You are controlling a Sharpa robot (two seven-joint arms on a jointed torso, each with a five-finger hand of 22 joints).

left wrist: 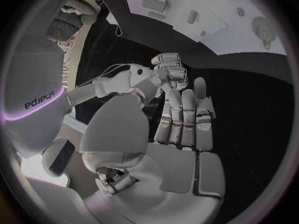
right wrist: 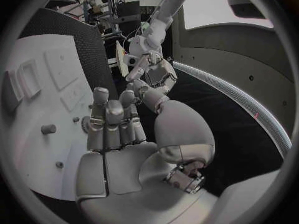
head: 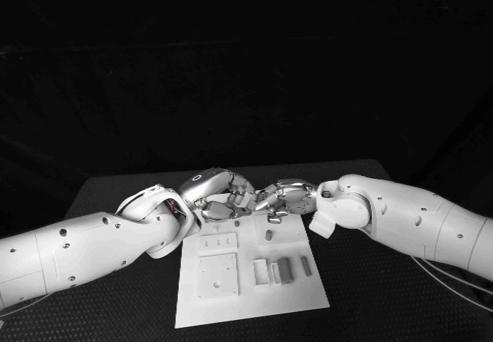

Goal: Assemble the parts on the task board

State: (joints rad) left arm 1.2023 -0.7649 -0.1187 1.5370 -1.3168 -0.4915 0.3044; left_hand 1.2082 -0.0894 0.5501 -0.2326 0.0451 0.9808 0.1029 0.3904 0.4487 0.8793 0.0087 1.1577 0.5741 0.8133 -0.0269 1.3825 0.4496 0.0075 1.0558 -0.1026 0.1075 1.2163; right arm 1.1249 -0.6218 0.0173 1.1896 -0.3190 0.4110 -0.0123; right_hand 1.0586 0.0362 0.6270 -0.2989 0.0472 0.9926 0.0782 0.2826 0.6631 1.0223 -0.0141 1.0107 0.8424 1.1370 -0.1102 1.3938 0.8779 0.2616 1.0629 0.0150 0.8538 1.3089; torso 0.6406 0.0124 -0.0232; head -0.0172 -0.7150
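the task board (head: 251,299) lies flat on the black worktop (head: 390,299). several grey parts (head: 279,270) lie loose near its middle and a small peg (head: 269,234) stands near the far end, so assembly looks barely begun. the left robot hand (head: 218,194) and right robot hand (head: 286,198) meet fingertip to fingertip over the board's far edge; i cannot tell whether either holds anything.
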